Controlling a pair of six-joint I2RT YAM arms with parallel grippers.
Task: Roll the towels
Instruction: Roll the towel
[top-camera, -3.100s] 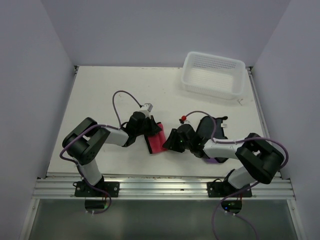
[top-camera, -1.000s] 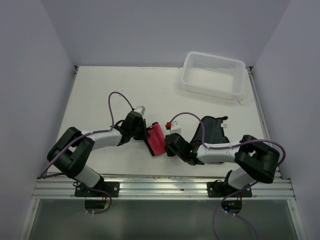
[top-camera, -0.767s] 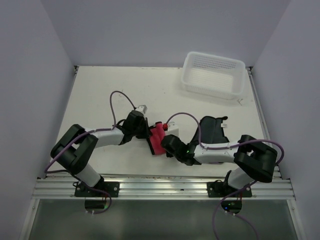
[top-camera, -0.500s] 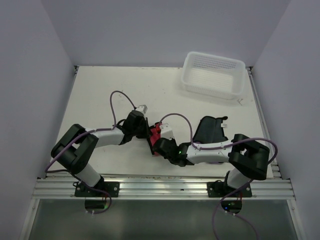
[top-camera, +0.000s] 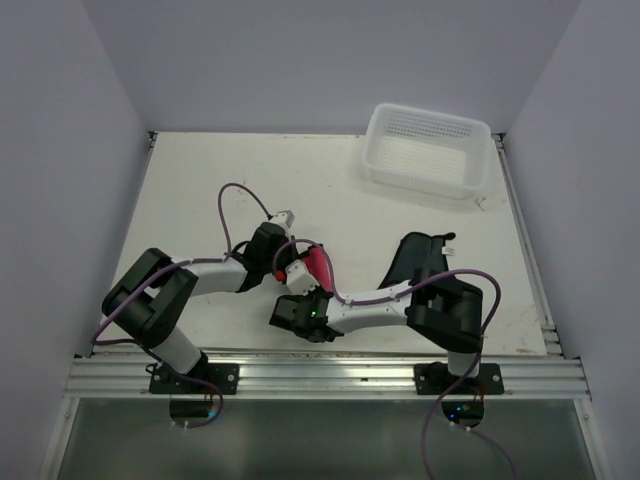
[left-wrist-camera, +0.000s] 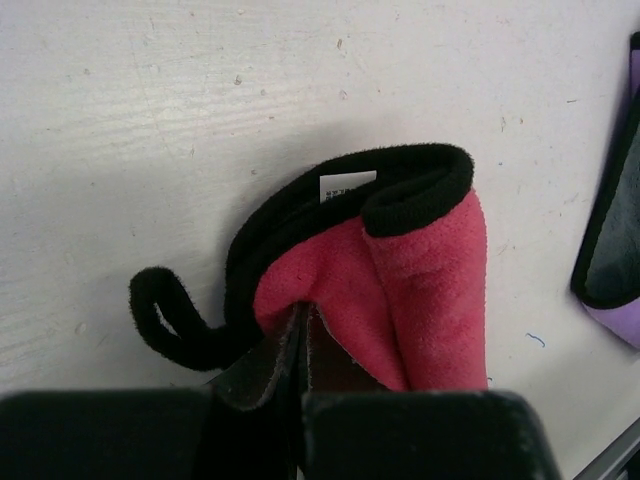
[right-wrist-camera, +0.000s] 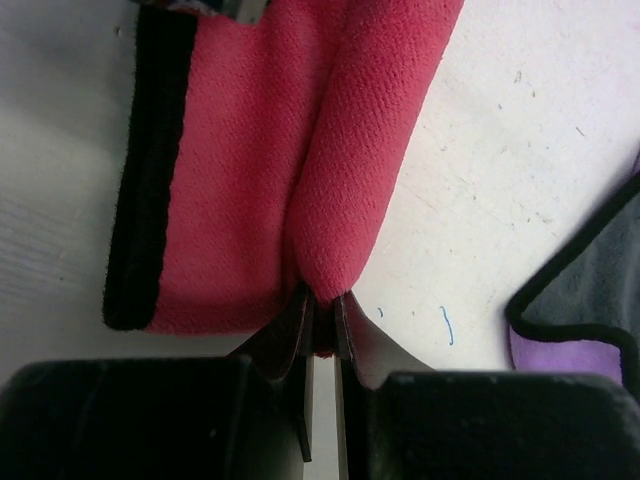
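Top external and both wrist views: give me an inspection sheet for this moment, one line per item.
Surface: white table, scuffed, small blue pen marks in the right wrist view.
Job's things: pink-red towel partly rolled, black-edged; purple towel lying flat under black fabric, unrolled.
Clutter: white basket at the far right corner, nothing seen inside.
Grippers: left gripper shut on the pink-red towel; right gripper shut on the pink-red towel's opposite end.
Cables: purple cable loops above each arm, clear of the towels.
Surroundings: plain grey walls; metal rail along the near edge.
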